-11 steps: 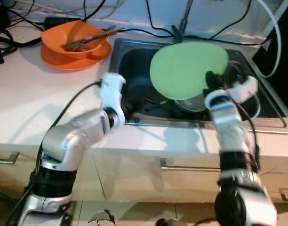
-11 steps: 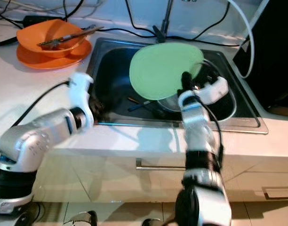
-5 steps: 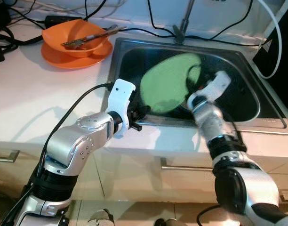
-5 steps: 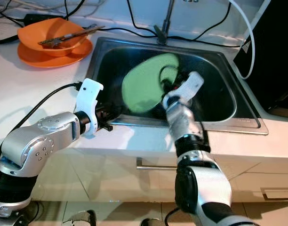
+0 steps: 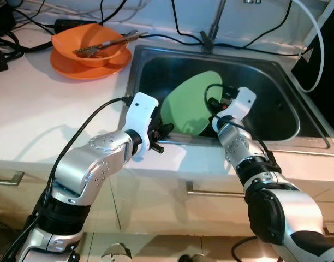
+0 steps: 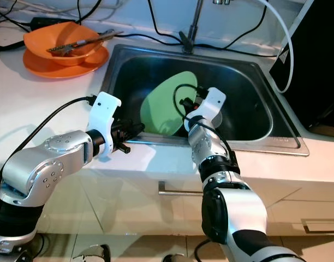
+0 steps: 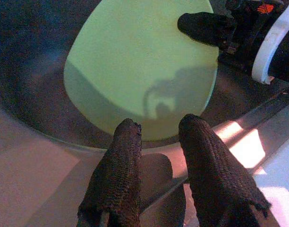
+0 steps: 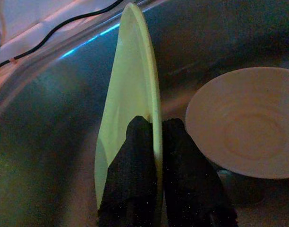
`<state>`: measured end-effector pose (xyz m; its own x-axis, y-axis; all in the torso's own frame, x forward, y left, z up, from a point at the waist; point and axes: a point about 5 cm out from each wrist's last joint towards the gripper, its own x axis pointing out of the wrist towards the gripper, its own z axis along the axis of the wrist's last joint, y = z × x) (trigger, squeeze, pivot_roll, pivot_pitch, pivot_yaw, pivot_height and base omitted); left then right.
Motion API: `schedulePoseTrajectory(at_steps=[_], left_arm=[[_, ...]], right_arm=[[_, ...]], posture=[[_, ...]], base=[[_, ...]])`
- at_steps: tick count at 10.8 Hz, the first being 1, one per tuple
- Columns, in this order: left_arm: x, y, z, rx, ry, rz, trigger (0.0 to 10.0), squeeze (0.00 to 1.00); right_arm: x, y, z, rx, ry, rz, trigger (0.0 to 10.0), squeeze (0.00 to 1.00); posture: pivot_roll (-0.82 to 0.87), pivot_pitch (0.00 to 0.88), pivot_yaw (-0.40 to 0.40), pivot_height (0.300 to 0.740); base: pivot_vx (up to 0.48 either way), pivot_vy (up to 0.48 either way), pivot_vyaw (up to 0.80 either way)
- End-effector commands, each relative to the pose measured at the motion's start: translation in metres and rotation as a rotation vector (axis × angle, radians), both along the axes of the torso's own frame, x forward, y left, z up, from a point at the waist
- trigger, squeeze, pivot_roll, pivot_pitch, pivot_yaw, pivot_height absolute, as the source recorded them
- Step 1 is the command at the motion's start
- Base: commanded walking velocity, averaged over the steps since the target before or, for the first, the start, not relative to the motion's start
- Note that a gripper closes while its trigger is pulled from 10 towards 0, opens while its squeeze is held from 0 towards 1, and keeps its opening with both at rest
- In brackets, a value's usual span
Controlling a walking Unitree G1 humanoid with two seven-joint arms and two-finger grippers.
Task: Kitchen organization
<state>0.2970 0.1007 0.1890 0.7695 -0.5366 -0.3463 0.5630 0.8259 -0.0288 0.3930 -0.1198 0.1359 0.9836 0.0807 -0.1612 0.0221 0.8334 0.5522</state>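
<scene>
A light green plate stands tilted on edge inside the steel sink. My right gripper is down in the basin and is shut on the plate's rim. The right wrist view has both black fingers pinching the thin edge of the green plate, and a white bowl lies on the sink floor beside it. My left gripper hovers at the sink's front rim, just in front of the plate. It is open, with nothing between its fingertips, and points at the plate's face.
An orange bowl holding utensils sits on an orange plate at the counter's back left. A faucet and several black cables run behind the sink. A black appliance stands at the right. Drawers with handles lie below the counter.
My right gripper has carried the green plate down from above the sink into the basin and tilted it on edge. My left gripper shifted only slightly at the sink's front rim, then held still.
</scene>
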Motion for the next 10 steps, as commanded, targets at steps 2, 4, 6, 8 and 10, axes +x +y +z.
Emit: schedulePoseTrajectory(at_steps=[2, 4, 6, 8, 10], left_arm=[[-0.004, -0.005, 0.0, 0.015, -0.004, -0.029, 10.0, 0.0], [-0.004, -0.006, -0.002, 0.017, -0.005, -0.032, 10.0, 0.0], [-0.004, -0.007, -0.002, 0.015, -0.006, -0.029, 10.0, 0.0], [-0.001, -0.006, -0.001, 0.008, -0.027, -0.011, 10.0, 0.0], [0.006, -0.002, 0.006, -0.023, -0.112, 0.053, 10.0, 0.0]], right_arm=[[-0.003, -0.002, -0.008, -0.02, 0.015, 0.015, 10.0, 1.0], [-0.002, 0.0, -0.007, -0.032, 0.006, 0.017, 10.0, 0.0], [-0.002, 0.0, -0.005, -0.041, -0.006, 0.021, 10.0, 0.0], [0.001, -0.006, 0.004, -0.108, -0.06, 0.006, 10.0, 0.0], [0.004, -0.011, 0.028, -0.188, -0.204, -0.008, 10.0, 0.0]], posture=[[0.06, 0.081, -0.122, 0.74], [0.06, 0.075, -0.119, 0.74], [0.06, 0.072, -0.12, 0.74], [0.05, 0.075, -0.122, 0.74], [0.04, 0.078, -0.122, 0.74]], base=[[0.0, 0.0, 0.0], [0.0, 0.0, 0.0], [0.0, 0.0, 0.0], [0.0, 0.0, 0.0], [0.0, 0.0, 0.0]])
